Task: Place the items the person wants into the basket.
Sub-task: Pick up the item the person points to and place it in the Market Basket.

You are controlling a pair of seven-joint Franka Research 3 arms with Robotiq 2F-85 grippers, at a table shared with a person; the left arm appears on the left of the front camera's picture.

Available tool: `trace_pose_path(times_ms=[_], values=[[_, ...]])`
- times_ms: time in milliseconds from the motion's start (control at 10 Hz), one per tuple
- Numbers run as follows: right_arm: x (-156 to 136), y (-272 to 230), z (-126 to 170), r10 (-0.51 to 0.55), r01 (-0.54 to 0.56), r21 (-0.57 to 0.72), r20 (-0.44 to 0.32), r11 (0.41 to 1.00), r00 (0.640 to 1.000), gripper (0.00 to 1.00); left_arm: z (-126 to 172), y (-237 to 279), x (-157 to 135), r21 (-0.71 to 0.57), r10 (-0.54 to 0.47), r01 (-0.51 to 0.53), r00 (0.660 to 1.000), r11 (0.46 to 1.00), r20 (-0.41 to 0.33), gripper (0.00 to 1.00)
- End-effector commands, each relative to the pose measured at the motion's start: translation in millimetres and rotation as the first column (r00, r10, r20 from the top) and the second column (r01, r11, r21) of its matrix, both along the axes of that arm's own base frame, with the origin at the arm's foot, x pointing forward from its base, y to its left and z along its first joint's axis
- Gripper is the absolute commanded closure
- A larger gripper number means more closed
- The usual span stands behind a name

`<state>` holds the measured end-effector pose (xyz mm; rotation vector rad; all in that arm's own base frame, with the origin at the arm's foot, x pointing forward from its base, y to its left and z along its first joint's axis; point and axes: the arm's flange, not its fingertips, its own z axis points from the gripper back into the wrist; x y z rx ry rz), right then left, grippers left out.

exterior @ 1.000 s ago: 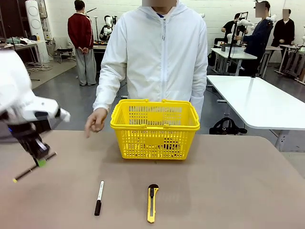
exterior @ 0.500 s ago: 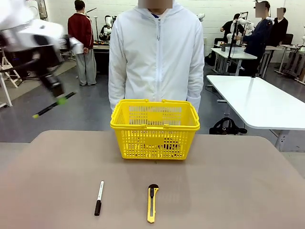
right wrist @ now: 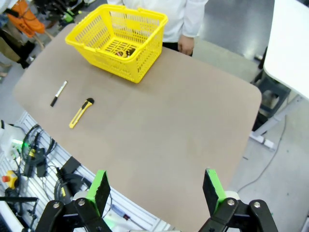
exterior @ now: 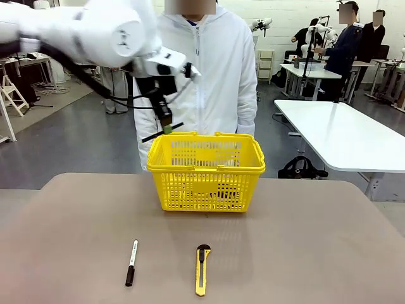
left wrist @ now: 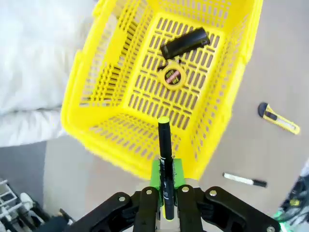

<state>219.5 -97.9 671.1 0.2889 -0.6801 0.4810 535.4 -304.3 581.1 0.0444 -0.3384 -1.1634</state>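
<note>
My left gripper [exterior: 166, 128] hangs just above the far left corner of the yellow basket [exterior: 205, 170], shut on a thin black pen [exterior: 161, 132]. From the left wrist camera the pen [left wrist: 164, 159] points its yellow tip down over the basket's near rim [left wrist: 120, 154]. Inside the basket lies the yellow-and-black tape measure [left wrist: 172, 76] with its black strap [left wrist: 184, 42]. The person in the white hooded jacket [exterior: 205, 69] stands right behind the basket. My right gripper [right wrist: 157, 191] stands open high above the table's near right part, holding nothing.
On the brown table [exterior: 304, 240] in front of the basket lie a white marker with a black cap [exterior: 131, 261] and a yellow-and-black utility knife [exterior: 202, 270]. A white table [exterior: 345, 133] stands off to the right.
My left arm swung up from low at the table's left side and across to the right, carrying the pen to the basket's left corner. The person's hand has drawn back.
</note>
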Motion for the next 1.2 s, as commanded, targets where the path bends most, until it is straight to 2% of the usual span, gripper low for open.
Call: trace_pose_path(times_ms=[0,300,700,1100], values=[[-0.6,0.9,-5.3,0.01,-0.01,0.008,-0.002,1.0,1.0,0.0,5.4,-36.1,39.2,0.089,-0.103,0.103,0.995,0.991,-0.001,1.0],[-0.6,0.9,-5.3,0.01,-0.01,0.008,-0.002,1.0,1.0,0.0,-48.5,-81.2,66.7,0.113,-0.158,0.169,0.982,0.979,-0.105,1.0],[-0.6,0.9,-5.3,0.01,-0.01,0.008,-0.002,1.0,1.0,0.0,-106.9,-93.1,74.1,0.146,-0.154,0.18,0.973,0.973,-0.172,1.0],[-0.6,0.9,-5.3,0.01,-0.01,0.008,-0.002,1.0,1.0,0.0,-118.1,-96.1,72.0,0.147,-0.157,0.185,0.97,0.972,-0.188,1.0]])
